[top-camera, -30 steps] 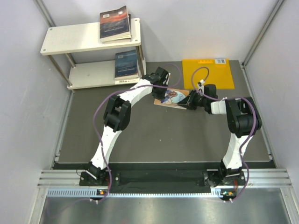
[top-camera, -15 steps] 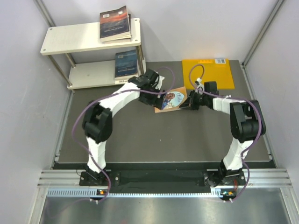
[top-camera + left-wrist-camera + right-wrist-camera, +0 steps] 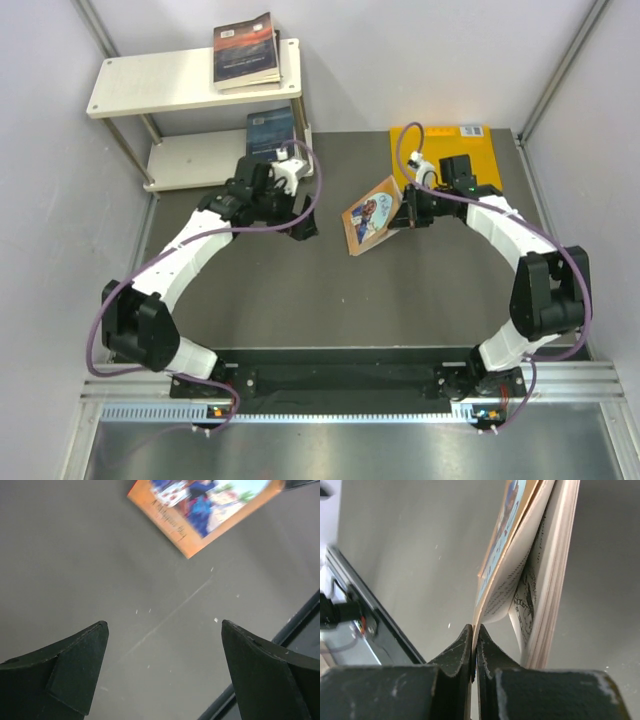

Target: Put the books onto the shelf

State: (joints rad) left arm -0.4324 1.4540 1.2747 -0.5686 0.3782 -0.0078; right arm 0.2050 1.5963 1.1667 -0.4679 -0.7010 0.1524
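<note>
Item: my right gripper. Jaws pinched together on the front cover of the orange-brown book, whose pages sag open just beside them.

Item: my left gripper. Jaws wide apart and holding nothing over the table, with that book ahead of their tips and the shelf behind them.

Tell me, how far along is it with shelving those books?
Done: a stack of books lies on top of the shelf, a dark blue book on its lower board. In hand: the right claw pinches the orange book by its cover. To do: shelving it. The left claw is open, empty.
</note>
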